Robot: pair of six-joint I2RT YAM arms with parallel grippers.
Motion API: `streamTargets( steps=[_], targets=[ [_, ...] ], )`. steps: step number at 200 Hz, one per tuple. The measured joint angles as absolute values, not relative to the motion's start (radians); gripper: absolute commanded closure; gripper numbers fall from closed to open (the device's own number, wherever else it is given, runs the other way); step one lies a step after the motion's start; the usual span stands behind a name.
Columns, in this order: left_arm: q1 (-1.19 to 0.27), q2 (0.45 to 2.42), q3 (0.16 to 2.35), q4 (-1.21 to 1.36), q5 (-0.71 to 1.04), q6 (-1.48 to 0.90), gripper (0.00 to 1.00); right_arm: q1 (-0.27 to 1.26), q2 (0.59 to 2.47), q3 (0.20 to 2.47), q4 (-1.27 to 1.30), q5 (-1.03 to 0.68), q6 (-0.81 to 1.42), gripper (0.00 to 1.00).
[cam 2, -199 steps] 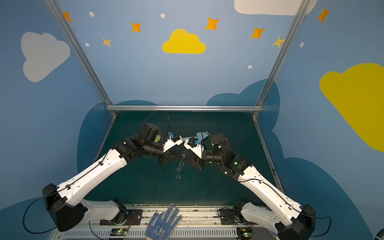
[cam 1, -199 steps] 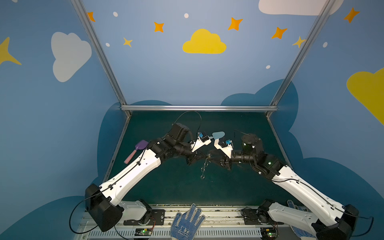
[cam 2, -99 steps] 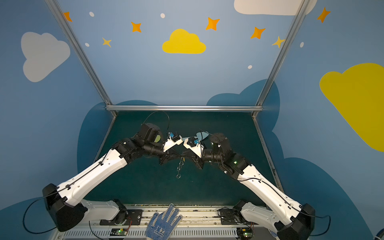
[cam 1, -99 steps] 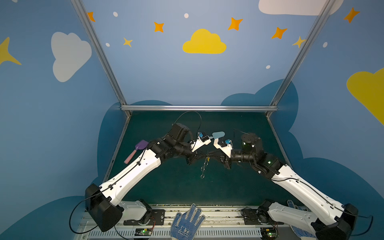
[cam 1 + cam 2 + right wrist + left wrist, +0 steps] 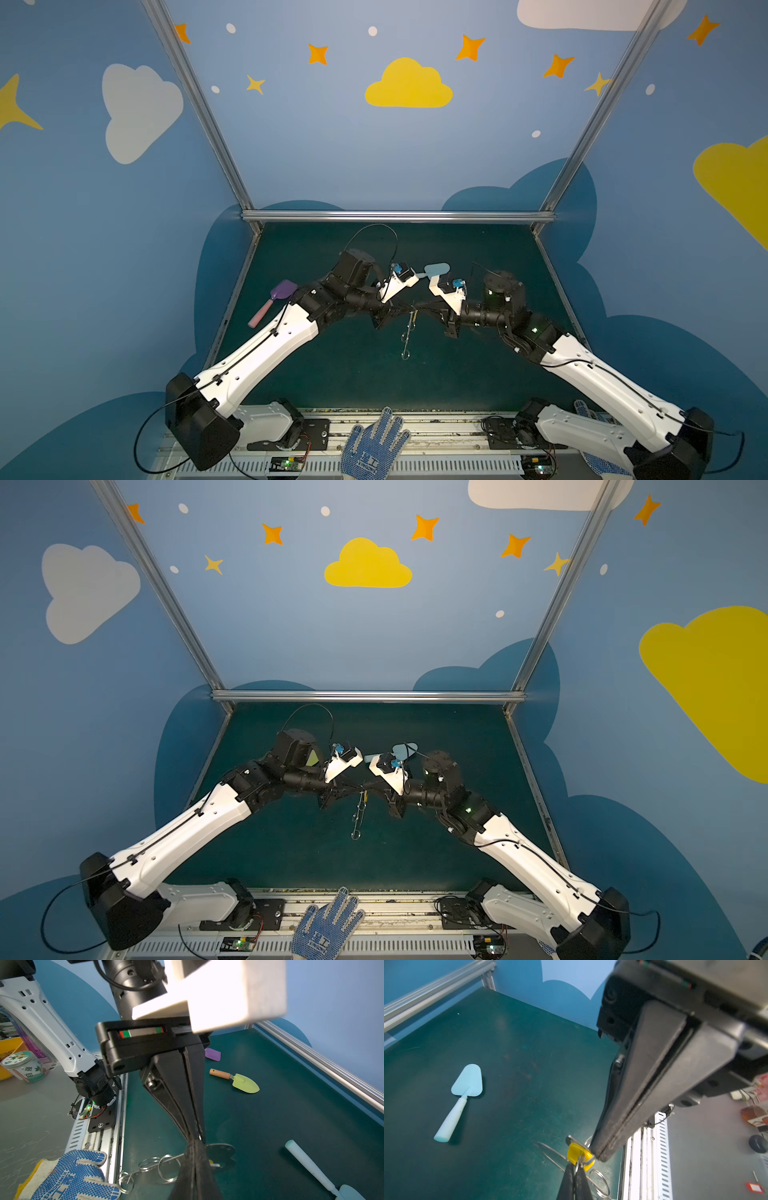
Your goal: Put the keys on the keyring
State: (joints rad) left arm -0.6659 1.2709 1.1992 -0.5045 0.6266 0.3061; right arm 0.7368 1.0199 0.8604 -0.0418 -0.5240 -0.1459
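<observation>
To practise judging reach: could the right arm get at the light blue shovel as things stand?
Probably not yet: the light blue shovel lies close behind, unobstructed, but the right gripper is shut on the keys and must let go first.

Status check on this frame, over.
Left gripper and right gripper both shut, tip to tip on the keys, off the mat. The keyring at the tips, rings dangling. Nothing in the way.
</observation>
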Motion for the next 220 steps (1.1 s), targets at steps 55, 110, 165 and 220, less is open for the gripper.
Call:
streamTargets(
  steps=[55, 110, 165, 220],
  targets=[
    [-0.654, 1.241, 1.169, -0.453, 0.624, 0.268, 0.96, 0.727, 1.008, 0.723, 0.27, -0.543, 0.035, 1.0],
    [-0.645, 1.218, 1.171, -0.429, 0.677, 0.273, 0.96, 0.715, 0.997, 0.687, 0.418, -0.587, 0.135, 1.0],
    [-0.645, 1.217, 1.174, -0.43, 0.73, 0.297, 0.96, 0.71, 0.983, 0.678, 0.465, -0.61, 0.168, 1.0],
    [-0.649, 1.216, 1.174, -0.426, 0.749, 0.301, 0.96, 0.701, 0.954, 0.656, 0.476, -0.613, 0.18, 1.0]
  ],
)
